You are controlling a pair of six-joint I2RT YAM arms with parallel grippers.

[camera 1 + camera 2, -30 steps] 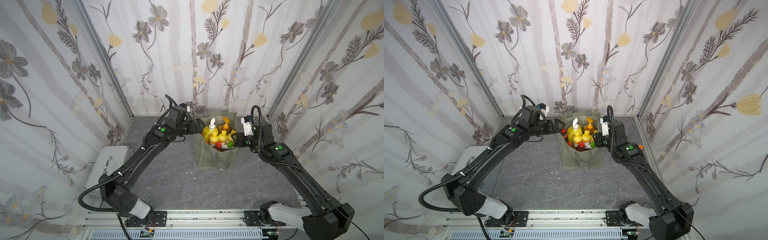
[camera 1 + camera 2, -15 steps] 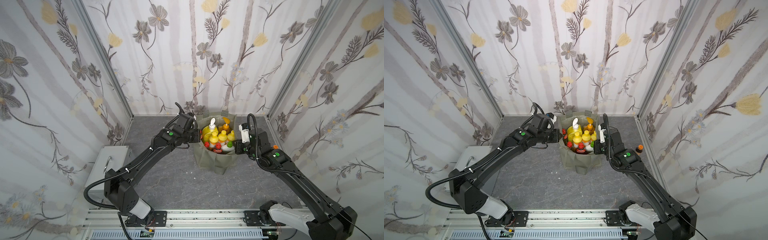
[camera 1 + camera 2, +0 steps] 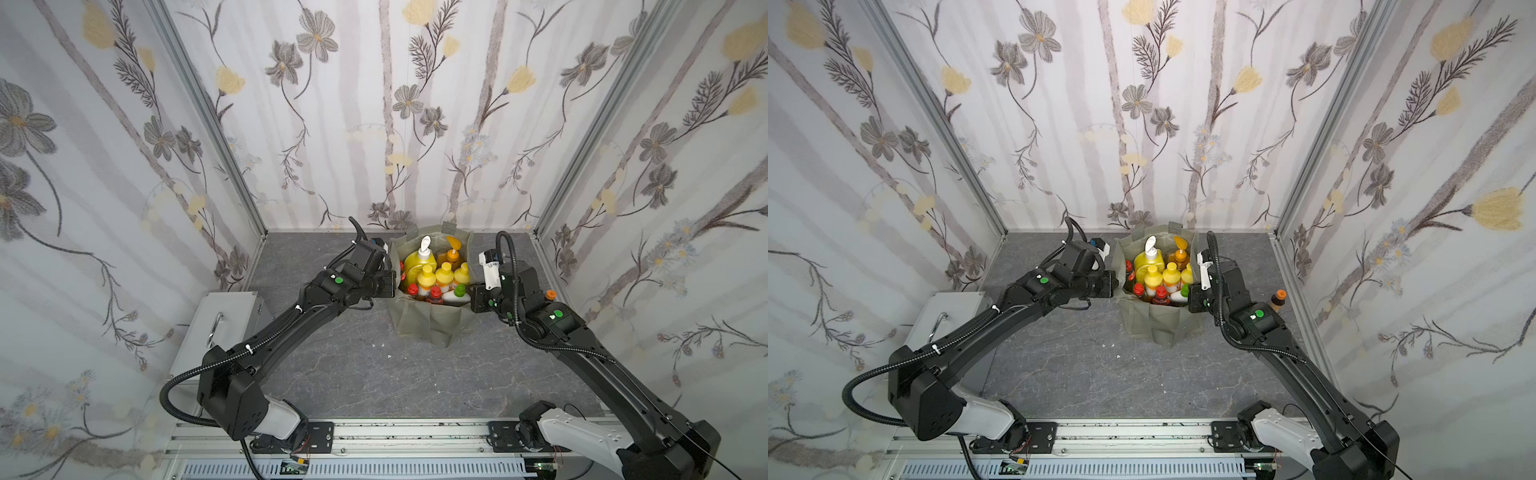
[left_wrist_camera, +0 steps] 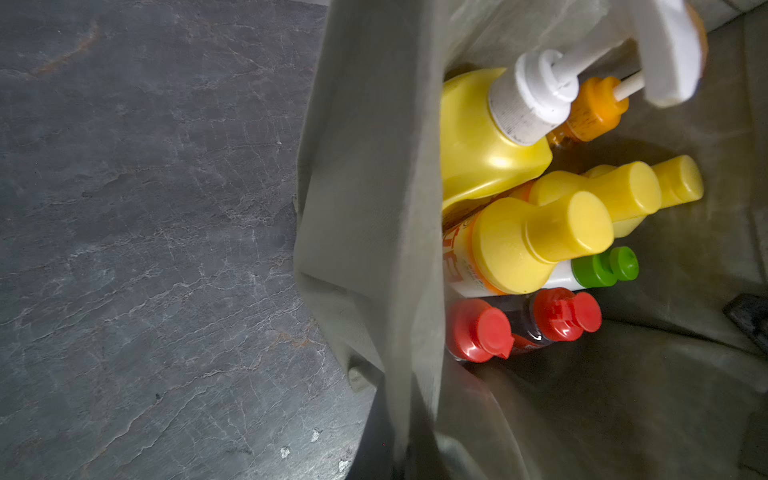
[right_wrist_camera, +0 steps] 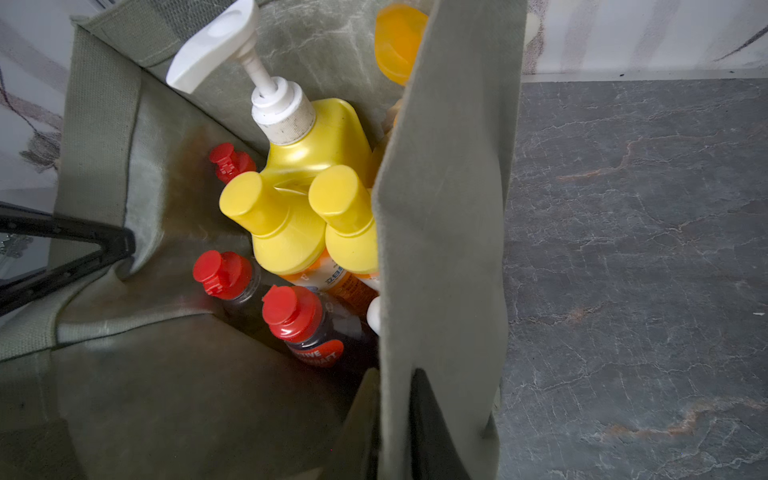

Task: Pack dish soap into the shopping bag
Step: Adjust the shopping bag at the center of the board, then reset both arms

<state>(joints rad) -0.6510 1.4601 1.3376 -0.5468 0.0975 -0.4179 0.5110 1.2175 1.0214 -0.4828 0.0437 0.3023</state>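
**Both sets of fingers clamped on the bag's side walls**

The left fingers are together, pinching the top of the left wall of the shopping bag. In the left wrist view that cloth wall runs straight down the middle. The right fingers are closed on the opposite wall, and the right wrist view shows one dark finger pressed flat against the outside of the fabric.

Between the two grips the bag stands open at the back middle of the tabletop, close to the rear wall. The soap is packed upright inside it:

- The big yellow pump bottle, with its white pump head, is at the back.
- The orange pump bottle is just beside it.
- Three yellow-capped bottles stand in a row in front of those, touching one another.
- The red-capped bottles stand along the front and the left wall.
- The white green-capped bottle sits in the front right corner, next to the right fingers.

Outside the bag, a small orange-capped bottle stands on the tabletop on the far side of the right arm, well apart from the bag. A grey metal box with a handle sits at the left edge, beside the left arm.
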